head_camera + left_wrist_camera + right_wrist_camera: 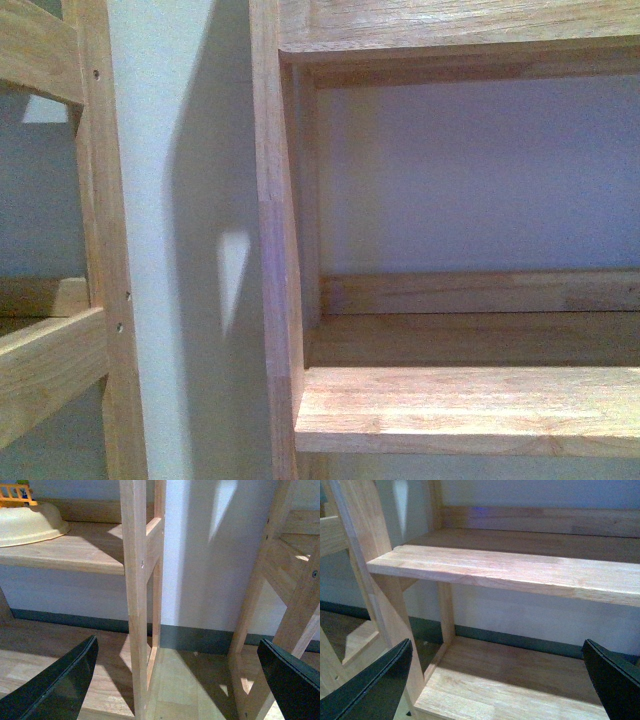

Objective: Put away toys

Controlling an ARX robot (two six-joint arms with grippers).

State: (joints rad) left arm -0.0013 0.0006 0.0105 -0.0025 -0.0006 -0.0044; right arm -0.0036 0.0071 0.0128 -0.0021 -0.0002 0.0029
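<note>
No plush toy shows in any view, so its look and location can't be told. Front view: wooden shelf unit [470, 410] w/ bare board, second wooden frame [100, 250] at left, pale wall [190, 200] btwn them. Left gripper [177, 680] spread wide, holding nothing, facing a shelf post [135, 605]; cream bowl [30, 525] cut off at the edge, orange item [15, 495] on it too cropped to ID. Right gripper [500, 680] spread wide, holding nothing, facing a bare shelf [520, 572].
</note>
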